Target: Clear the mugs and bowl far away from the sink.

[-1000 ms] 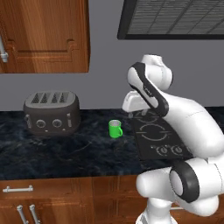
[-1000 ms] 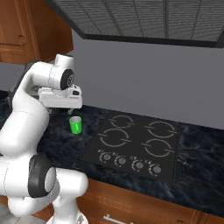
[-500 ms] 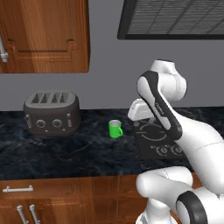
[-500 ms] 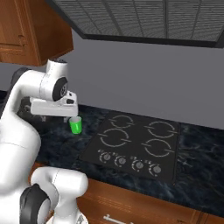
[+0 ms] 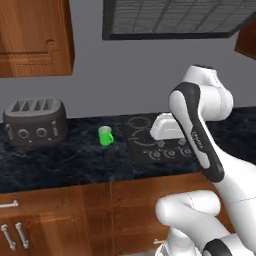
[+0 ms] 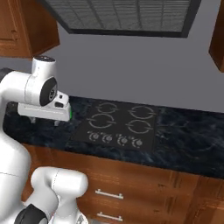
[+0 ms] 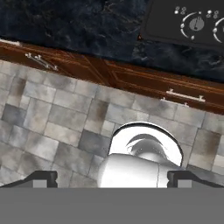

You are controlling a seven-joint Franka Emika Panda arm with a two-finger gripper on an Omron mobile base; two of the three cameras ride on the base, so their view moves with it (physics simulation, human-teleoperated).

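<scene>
A small bright green mug (image 5: 105,135) stands upright on the dark counter between the toaster and the cooktop. In the right base view only a green sliver of the mug (image 6: 70,113) shows behind my white hand (image 6: 43,109). In the left base view that hand (image 5: 167,127) only looks in line with the cooktop, to the right of the mug and apart from it. My gripper (image 7: 113,178) is open, its two dark fingertips (image 7: 41,177) far apart with nothing between them, and it looks down at the floor and cabinet fronts. The bowl and the sink are out of view.
A grey four-slot toaster (image 5: 32,120) sits at the counter's left. A black cooktop (image 6: 118,124) with front knobs (image 7: 197,22) lies in the counter. Wooden drawers (image 7: 175,89) run below, a range hood (image 6: 118,15) hangs above, and wall cabinets (image 5: 32,37) flank it.
Both base views have shifted, so the base has turned right and backed off a little from the counter. In the left base view my hand has stayed to the right of the mug. The gripper stayed open.
</scene>
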